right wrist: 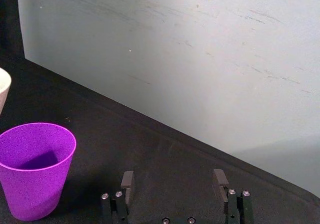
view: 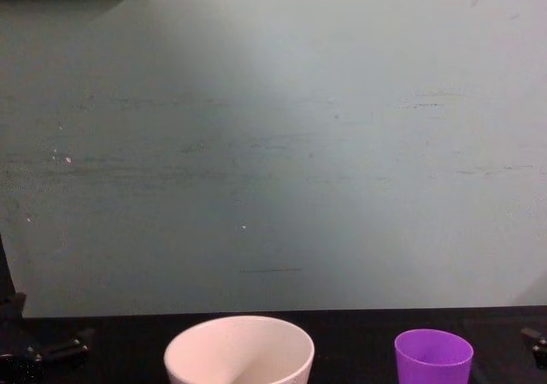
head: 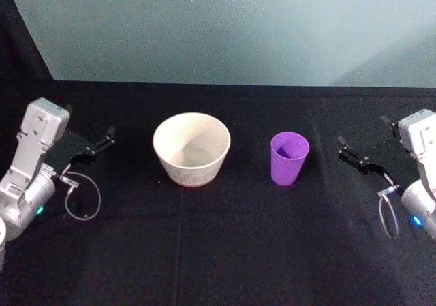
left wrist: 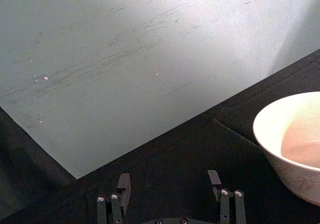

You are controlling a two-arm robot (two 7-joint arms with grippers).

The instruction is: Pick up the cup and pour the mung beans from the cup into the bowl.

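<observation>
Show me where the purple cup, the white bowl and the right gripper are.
purple cup [head: 288,168]: head view, middle of its outer wall.
white bowl [head: 193,176]: head view, near outer wall.
right gripper [right wrist: 173,176]: right wrist view, midway between its open jaws.

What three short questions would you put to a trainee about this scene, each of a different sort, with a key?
1. True or false: the cup stands upright, to the right of the bowl.
2. Which is nearer to the cup? A: the left gripper. B: the right gripper.
3. Fill in: both grippers are ____ and hold nothing.

Key: 1 true; 2 B; 3 open.
</observation>
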